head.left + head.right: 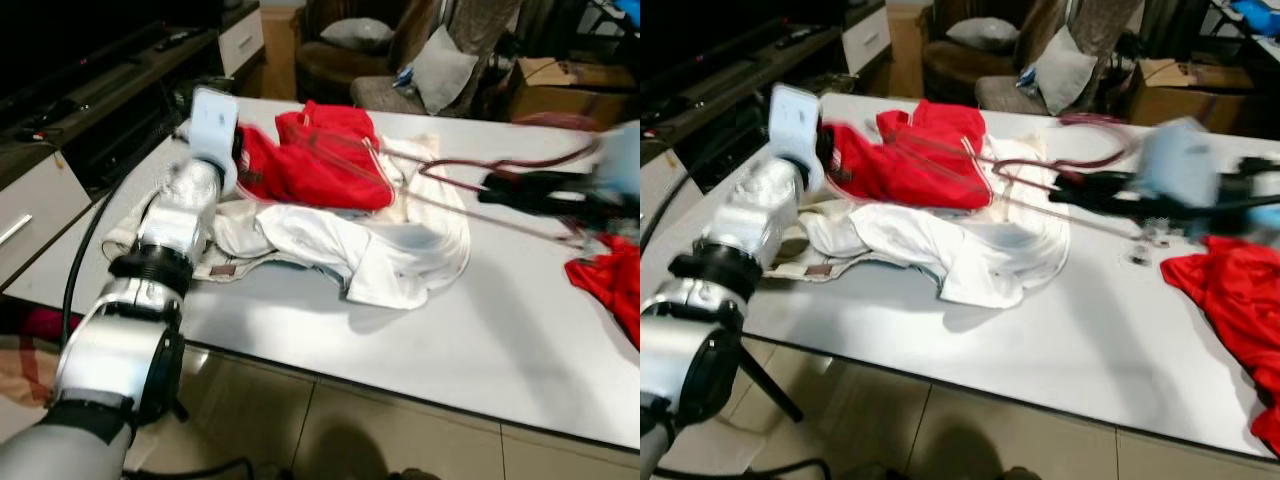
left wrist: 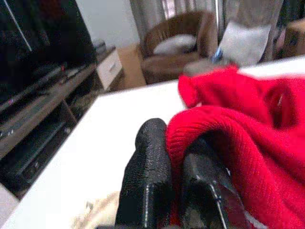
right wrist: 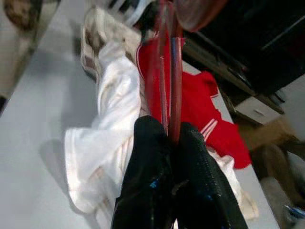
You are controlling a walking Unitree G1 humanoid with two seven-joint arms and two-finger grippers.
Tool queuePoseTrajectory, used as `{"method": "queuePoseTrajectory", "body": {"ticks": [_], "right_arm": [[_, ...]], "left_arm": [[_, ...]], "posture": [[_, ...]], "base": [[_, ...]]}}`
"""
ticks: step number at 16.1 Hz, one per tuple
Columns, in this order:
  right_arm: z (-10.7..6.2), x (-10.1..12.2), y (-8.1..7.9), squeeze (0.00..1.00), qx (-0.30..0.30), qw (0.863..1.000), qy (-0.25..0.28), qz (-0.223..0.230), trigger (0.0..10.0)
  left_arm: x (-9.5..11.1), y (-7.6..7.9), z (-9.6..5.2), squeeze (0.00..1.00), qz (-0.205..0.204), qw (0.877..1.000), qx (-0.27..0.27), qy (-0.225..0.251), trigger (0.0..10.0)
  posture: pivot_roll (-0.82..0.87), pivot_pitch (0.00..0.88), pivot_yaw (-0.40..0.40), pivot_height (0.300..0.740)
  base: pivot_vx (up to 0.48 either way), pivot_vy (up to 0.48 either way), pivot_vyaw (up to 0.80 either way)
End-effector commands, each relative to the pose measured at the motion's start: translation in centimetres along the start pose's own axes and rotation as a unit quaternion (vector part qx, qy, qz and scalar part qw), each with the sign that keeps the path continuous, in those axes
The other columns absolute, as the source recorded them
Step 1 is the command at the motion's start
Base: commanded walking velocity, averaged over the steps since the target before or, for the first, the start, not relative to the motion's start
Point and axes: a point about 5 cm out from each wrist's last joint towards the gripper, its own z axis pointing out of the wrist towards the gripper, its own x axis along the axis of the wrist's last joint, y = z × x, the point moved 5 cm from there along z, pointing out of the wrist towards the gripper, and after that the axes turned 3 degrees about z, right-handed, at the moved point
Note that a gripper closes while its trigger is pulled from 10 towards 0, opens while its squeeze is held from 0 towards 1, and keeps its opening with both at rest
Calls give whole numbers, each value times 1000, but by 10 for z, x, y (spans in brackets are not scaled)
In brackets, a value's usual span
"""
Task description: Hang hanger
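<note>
A white surface (image 1: 470, 340) is seen in front of the robot, and a heap of clothes is laid on it. A red garment (image 1: 320, 160) is placed on top of a white garment (image 1: 360, 245), toward the far left side of the surface. The left hand (image 2: 176, 157) is stretched over the surface to the red garment, and its two black fingers (image 2: 147, 176) are closed on a thick red edge of this garment, as is shown in the left wrist view. The right hand (image 3: 172, 138) is held above the right part of the surface, and its fingers are pressed together on the thin dark red hanger (image 1: 500, 165). The hanger is held in the air and is pointed from the right hand toward the red garment; its far end is seen over the clothes, but contact with them cannot be judged because of blur. Another red cloth (image 1: 1230, 290) is laid at the right edge of the surface. Behind the surface, a brown armchair (image 2: 176, 52) with a grey cushion (image 2: 174, 44) is visible.
</note>
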Motion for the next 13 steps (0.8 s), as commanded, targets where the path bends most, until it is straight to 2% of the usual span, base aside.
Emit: {"method": "queuePoseTrajectory", "body": {"ticks": [1, 2, 3, 4, 6, 7, 9, 10, 11, 12, 13], "right_arm": [[-9, 7, 19, 0, -59, 998, 14, 8, 10000], [-11, 6, 24, 0, -79, 997, 11, 14, 10000], [-12, 0, 29, 0, -113, 993, 5, 39, 10000], [-11, -9, 37, 0, -164, 983, -2, 78, 10000], [-3, -27, 42, 0, -245, 952, 14, 185, 10000], [0, -34, 41, 0, -269, 942, 15, 200, 10000], [9, -56, 32, 0, -317, 910, 1, 268, 10000], [10, -58, 31, 0, -323, 906, -2, 272, 10000], [13, -65, 24, 0, -346, 892, -6, 291, 10000], [12, -67, 20, 0, -385, 869, 5, 311, 10000], [14, -65, 13, 0, -415, 856, 19, 306, 10000]], "left_arm": [[4, 14, -2, 0, -22, 998, -61, 17, 10000], [5, 22, -5, 0, -42, 994, -97, 25, 10000], [7, 32, -13, 1000, -63, 986, -147, 45, 10000], [10, 35, -22, 1000, -76, 980, -176, 61, 10000], [25, 37, -51, 1000, -103, 963, -221, 118, 10000], [34, 36, -62, 1000, -111, 958, -225, 141, 10000], [53, 25, -80, 1000, -139, 957, -176, 184, 10000], [56, 26, -83, 1000, -143, 955, -178, 191, 10000], [71, 26, -91, 1000, -168, 947, -170, 214, 10000], [87, 29, -102, 1000, -190, 938, -170, 236, 10000], [97, 30, -107, 1000, -202, 934, -163, 247, 10000]], "posture": [[-153, 0, 97, 740], [-151, 0, 94, 740], [-154, 0, 94, 740], [-158, 0, 98, 740], [-163, 0, 104, 740], [-163, 0, 100, 740], [-154, 0, 84, 740], [-152, 0, 80, 740], [-146, 0, 61, 740], [-142, 0, 49, 740], [-139, 0, 46, 740]], "base": [[0, 0, 0], [0, 0, 0], [0, 0, 0], [0, 0, 0], [0, 0, 0], [0, 0, 0], [0, 0, 0], [0, 0, 0], [0, 0, 0], [0, 0, 0], [0, 0, 0]]}}
